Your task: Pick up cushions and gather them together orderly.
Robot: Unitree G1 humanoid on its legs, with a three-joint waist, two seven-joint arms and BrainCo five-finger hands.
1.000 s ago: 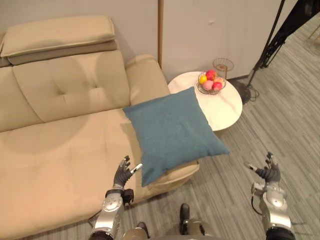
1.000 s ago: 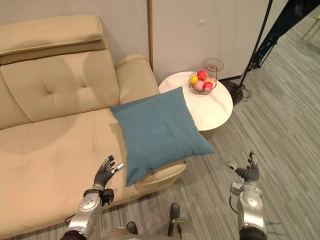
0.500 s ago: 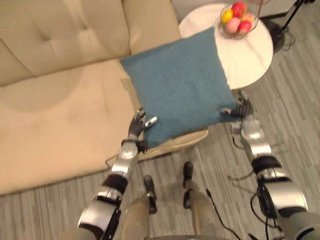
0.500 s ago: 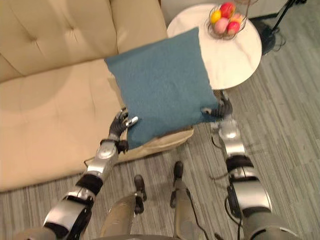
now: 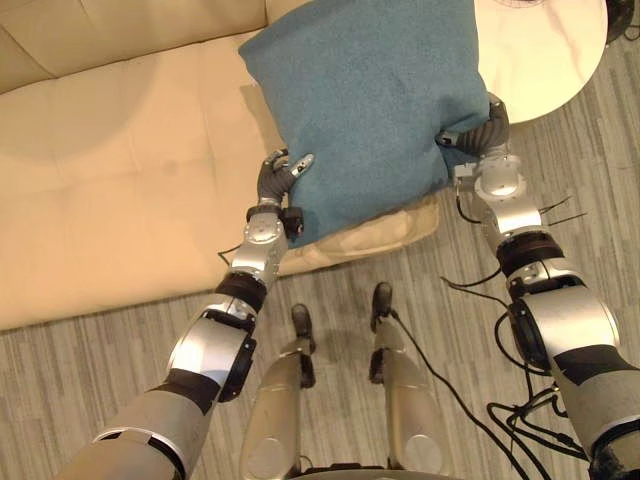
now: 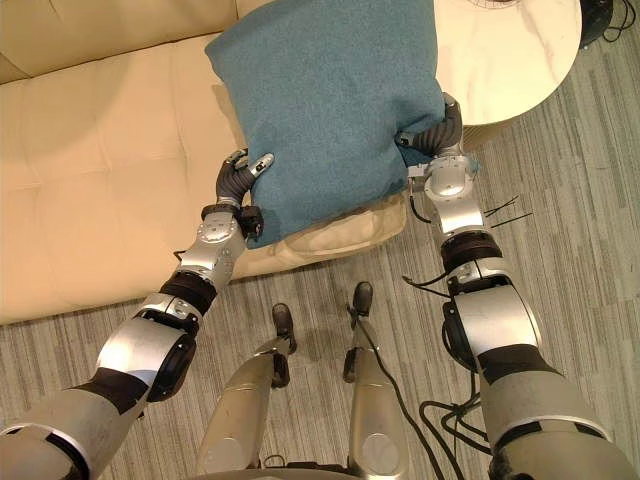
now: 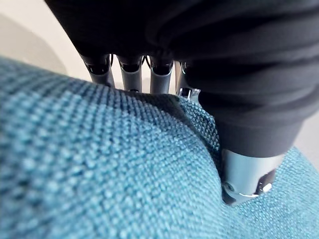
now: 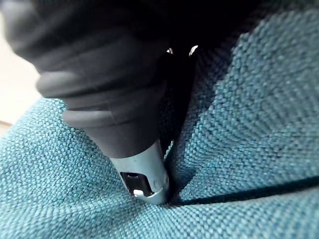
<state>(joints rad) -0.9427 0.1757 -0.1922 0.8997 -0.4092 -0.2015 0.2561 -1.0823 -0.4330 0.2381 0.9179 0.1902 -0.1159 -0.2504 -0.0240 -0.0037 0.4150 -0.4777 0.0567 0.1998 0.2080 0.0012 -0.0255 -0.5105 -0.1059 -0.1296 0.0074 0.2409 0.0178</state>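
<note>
Teal woven fabric dominates the scene: one square cushion [image 5: 370,90] is held between the robot's two hands, spreading away from them over the front corner of a cream leather sofa [image 5: 110,190]. The left hand [image 5: 277,180] clamps one near corner, its fingers tucked behind the cloth and its thumb [image 7: 246,174] pressed on the front face. The right hand [image 5: 480,130] grips the opposite near corner, and its thumb [image 8: 142,172] digs into the weave hard enough to raise a crease, with the cloth pinched against fingers that are mostly hidden behind it. The sofa seat stretches out to the far side of the left hand, and a round white side table [image 5: 545,55] sits just beyond the right hand. It is unclear whether the cushion is already lifted clear or just rests on the sofa edge beneath the hands. The task looks to be at an early stage: the two-handed grasp is made, while the lifting, the carrying and the tidy placing with other cushions are yet to be done.
</note>
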